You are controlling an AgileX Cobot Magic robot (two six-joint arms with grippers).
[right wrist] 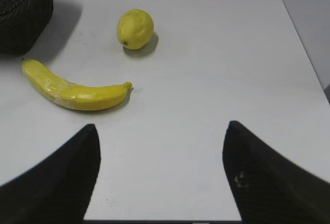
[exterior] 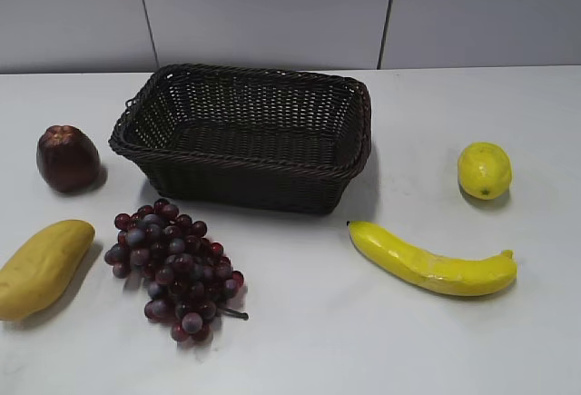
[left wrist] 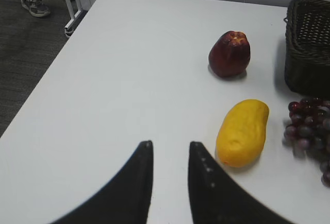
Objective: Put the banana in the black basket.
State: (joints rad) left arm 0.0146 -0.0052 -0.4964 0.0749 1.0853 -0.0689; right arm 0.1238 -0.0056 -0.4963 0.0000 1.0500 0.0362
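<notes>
Right claw (right wrist: 161, 131) wide open, nearer the banana (right wrist: 72, 91): ahead and left, lying sideways, beside the black basket (right wrist: 26, 13).

Looks like a lab / robot test room, not a home. Bare white table (exterior: 363, 340) fills most of the exterior view, w/ plain grey wall panels (exterior: 263, 9) across the top, split by thin vertical seams. Fruit laid out on it looks plastic, e.g. glossy banana (exterior: 434, 262) at lower right. Left wrist view, upper left: dark carpet floor (left wrist: 31, 54), a metal stand foot (left wrist: 72, 23), and someone's sneaker (left wrist: 35, 6).
</notes>
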